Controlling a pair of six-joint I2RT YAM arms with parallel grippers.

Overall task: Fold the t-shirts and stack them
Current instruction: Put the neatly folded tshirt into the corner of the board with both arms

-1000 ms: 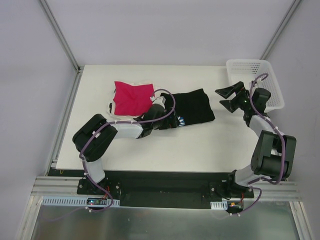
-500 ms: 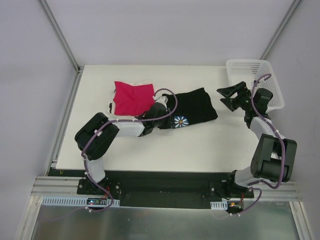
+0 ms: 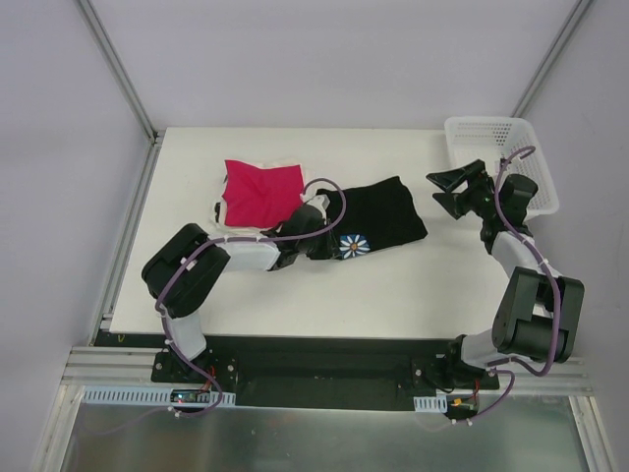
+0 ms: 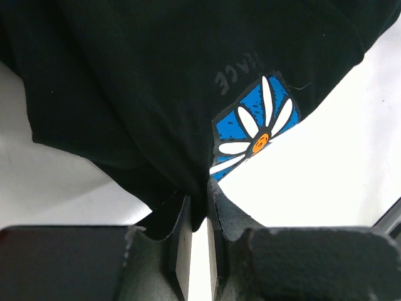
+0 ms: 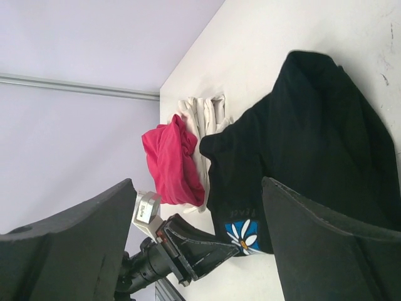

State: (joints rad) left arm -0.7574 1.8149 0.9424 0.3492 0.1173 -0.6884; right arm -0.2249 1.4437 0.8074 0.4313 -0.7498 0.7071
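A black t-shirt (image 3: 383, 208) lies folded mid-table, its blue daisy print (image 3: 352, 243) turned up at the near left corner. My left gripper (image 3: 326, 243) is shut on that corner's hem; in the left wrist view the black cloth (image 4: 125, 81) is pinched between the jaws (image 4: 199, 195), with the daisy print (image 4: 254, 130) just beyond. A magenta-pink t-shirt (image 3: 259, 192) lies on white t-shirts (image 3: 218, 209) to the left. My right gripper (image 3: 444, 193) hovers open and holds nothing, right of the black t-shirt (image 5: 307, 132).
A white mesh basket (image 3: 503, 162) stands at the table's back right corner, right behind the right gripper. The right wrist view shows the pink t-shirt (image 5: 168, 160), the white t-shirts (image 5: 203, 111) and the left gripper (image 5: 200, 249). Bare tabletop (image 3: 413, 285) runs along the near side.
My left gripper has shut on the black t-shirt's near left corner. The right gripper has shifted slightly and stays open.
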